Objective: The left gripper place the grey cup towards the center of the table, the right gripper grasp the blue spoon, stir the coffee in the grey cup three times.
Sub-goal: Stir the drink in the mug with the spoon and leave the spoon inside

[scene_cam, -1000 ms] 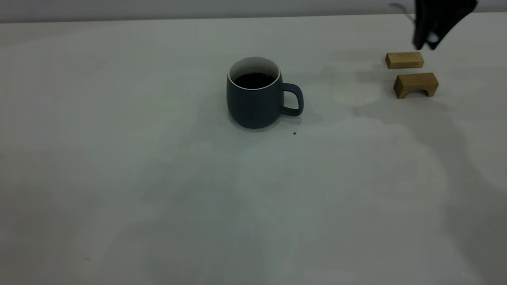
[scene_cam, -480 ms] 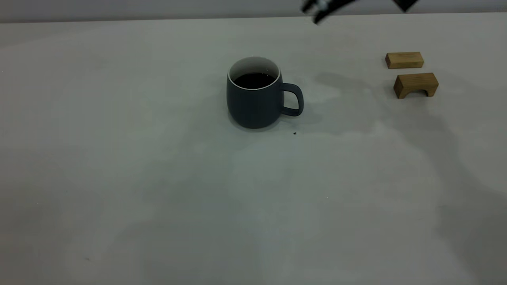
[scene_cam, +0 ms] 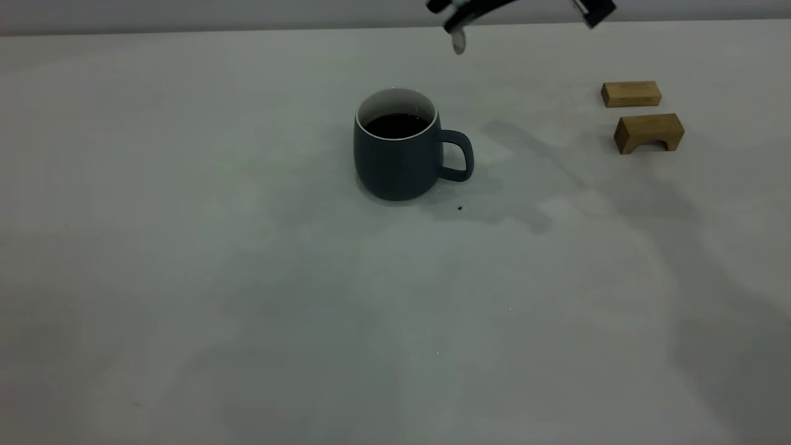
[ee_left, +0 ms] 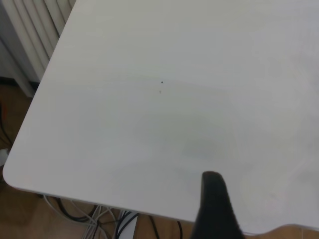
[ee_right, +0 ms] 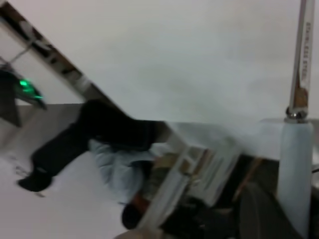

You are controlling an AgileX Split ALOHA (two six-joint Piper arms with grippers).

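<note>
Right gripper (scene_cam: 460, 25) has swung from over the wooden blocks (scene_cam: 642, 117) to above and just behind the grey cup (scene_cam: 398, 145), jaws clamped on the blue spoon (ee_right: 299, 149), bowl down. Cup sits mid-surface; stirring is next. Left gripper's jaws: cannot tell.

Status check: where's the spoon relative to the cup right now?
Right gripper holds blue spoon, high behind grey cup. Cup centered, coffee unstirred. Path clear; wooden blocks off right.
</note>
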